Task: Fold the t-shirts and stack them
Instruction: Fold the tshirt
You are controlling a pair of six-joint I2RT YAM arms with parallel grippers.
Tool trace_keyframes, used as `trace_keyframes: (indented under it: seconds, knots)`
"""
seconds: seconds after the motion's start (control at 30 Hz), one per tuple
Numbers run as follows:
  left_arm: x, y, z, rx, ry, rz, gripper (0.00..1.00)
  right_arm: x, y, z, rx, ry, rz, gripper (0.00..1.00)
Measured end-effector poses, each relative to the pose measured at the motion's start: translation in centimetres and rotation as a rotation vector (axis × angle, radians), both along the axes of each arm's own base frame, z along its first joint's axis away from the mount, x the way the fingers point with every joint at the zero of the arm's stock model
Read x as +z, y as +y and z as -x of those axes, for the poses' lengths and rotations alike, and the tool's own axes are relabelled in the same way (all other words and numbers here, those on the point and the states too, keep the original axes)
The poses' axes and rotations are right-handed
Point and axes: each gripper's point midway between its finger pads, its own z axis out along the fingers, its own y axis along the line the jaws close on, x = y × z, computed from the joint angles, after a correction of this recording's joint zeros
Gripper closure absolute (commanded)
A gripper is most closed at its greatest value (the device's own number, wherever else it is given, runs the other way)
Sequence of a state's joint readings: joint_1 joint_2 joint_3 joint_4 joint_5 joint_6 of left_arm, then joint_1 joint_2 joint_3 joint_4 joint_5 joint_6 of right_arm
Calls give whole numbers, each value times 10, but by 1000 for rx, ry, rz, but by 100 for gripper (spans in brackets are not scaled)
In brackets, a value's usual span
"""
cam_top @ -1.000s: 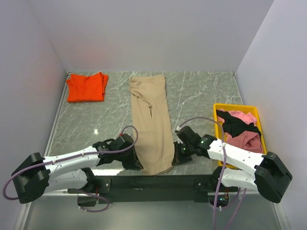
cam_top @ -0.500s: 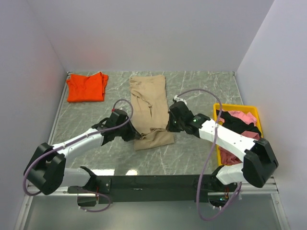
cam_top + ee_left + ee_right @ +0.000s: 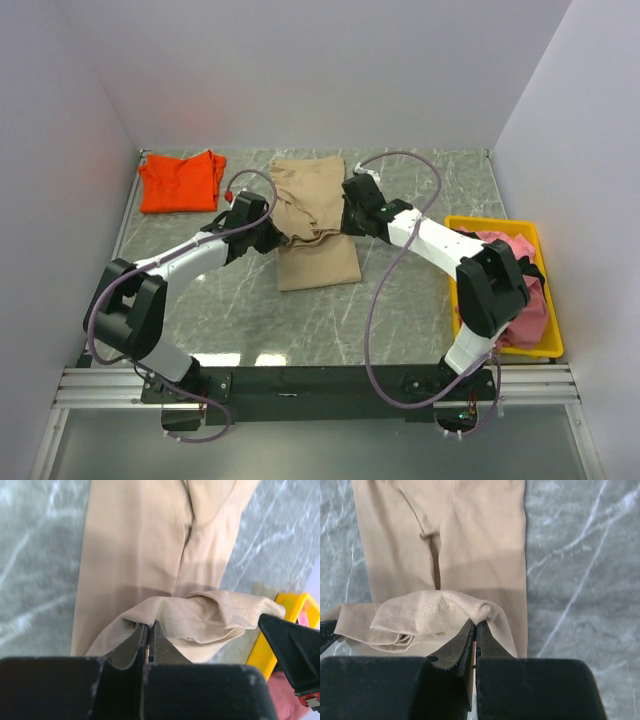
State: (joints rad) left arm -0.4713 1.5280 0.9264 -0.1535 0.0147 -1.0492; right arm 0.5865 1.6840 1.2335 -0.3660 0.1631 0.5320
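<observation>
A tan-beige t-shirt (image 3: 318, 255) lies as a long strip in the middle of the table, its near hem lifted and carried back over it. My left gripper (image 3: 273, 238) is shut on the hem's left corner (image 3: 165, 614). My right gripper (image 3: 347, 224) is shut on the hem's right corner (image 3: 480, 611). The hem sags between them above the flat cloth (image 3: 470, 535). An orange-red t-shirt (image 3: 181, 182) lies folded at the far left. Pink (image 3: 512, 246) and dark (image 3: 533, 270) shirts sit in the tray, partly hidden by the right arm.
The yellow plastic tray (image 3: 470, 223) stands at the right edge of the table; its corner shows in the left wrist view (image 3: 280, 635). White walls close off the back and both sides. Grey marble tabletop (image 3: 420, 190) surrounds the beige shirt.
Both grippers have carried the beige shirt's near hem from the front edge toward the back, folding the shirt over itself. Both arms now stretch far out over the table.
</observation>
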Motion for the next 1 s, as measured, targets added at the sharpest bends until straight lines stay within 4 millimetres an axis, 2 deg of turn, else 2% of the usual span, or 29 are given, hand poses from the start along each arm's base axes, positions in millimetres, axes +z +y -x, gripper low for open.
trace_keyframes:
  seconds: [0.27, 0.5, 0.53, 0.57, 0.6, 0.63, 0.67, 0.7, 0.73, 0.8, 0.83, 1.0]
  knots:
    - [-8, -1, -42, 23, -5, -44, 100, -11, 8, -35, 2, 15, -6, 100]
    - [-24, 8, -50, 51, 31, -75, 99, -26, 10, -47, 4, 49, -2, 100]
    - [-24, 8, -50, 53, 34, -77, 98, -27, 10, -49, 3, 51, -2, 97]
    - [-25, 9, -52, 57, 37, -80, 94, -29, 11, -51, 1, 53, 0, 93]
    - [-25, 10, -53, 60, 39, -83, 88, -31, 11, -52, -1, 55, 1, 78]
    - [-26, 10, -56, 62, 41, -85, 69, -32, 11, -53, -7, 60, 0, 68]
    - [-26, 10, -57, 59, 41, -91, 54, -33, 11, -54, -10, 65, 2, 59]
    - [-27, 11, -59, 61, 45, -94, 42, -33, 11, -55, -13, 67, 4, 45]
    - [-28, 11, -61, 65, 48, -95, 24, -32, 11, -58, -19, 63, 5, 40]
    - [-27, 11, -63, 70, 47, -100, 11, -28, 9, -62, -23, 50, 14, 32]
    - [-26, 13, -64, 75, 46, -102, 3, -26, 8, -63, -28, 43, 16, 30]
    - [-15, 19, -62, 91, 27, -109, 1, -22, 2, -57, -34, 32, 17, 28]
